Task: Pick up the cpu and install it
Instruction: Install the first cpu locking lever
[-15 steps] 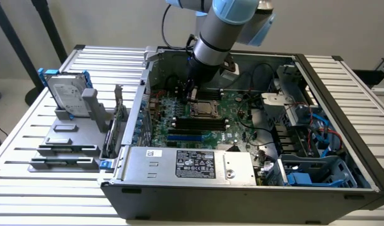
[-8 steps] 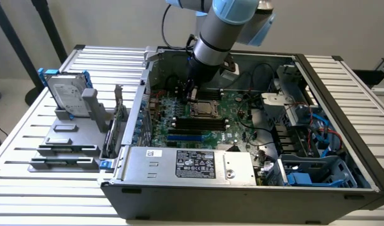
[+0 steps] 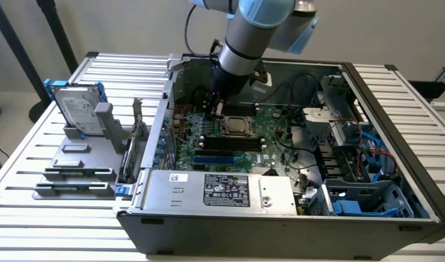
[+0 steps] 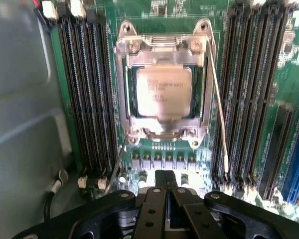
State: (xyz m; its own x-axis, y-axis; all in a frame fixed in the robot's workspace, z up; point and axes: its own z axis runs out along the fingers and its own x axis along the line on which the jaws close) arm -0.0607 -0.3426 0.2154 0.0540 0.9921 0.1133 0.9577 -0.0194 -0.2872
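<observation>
The cpu [image 4: 163, 92], a small flat square chip with a silver-grey metal top, lies flat in its socket in the middle of the green motherboard [image 3: 275, 143]. The bright metal socket frame [image 4: 164, 44] sits around its edges. A thin wire lever [image 4: 217, 99] stands loose on each side of the frame, not yet latched. Rows of black memory slots [image 4: 84, 89] flank the socket on both sides.

The black gripper [image 3: 216, 111] on the grey-and-blue arm hangs inside the open dark-grey computer case [image 3: 281, 232], just above the board and just beside the socket, toward the exterior view's left. It holds nothing, and the chip is apart from it. The gripper is pressed together.

Judgement: the placing step looks done, so the task is near its end. The socket's levers still have to be pressed down and latched, without nudging the chip.

Outside the case, on the slatted white table [image 3: 33, 158], an upright silver hard drive with blue brackets [image 3: 78, 112] stands well apart. A grey box with a white label [image 3: 222, 191] sits at the case's near edge.
</observation>
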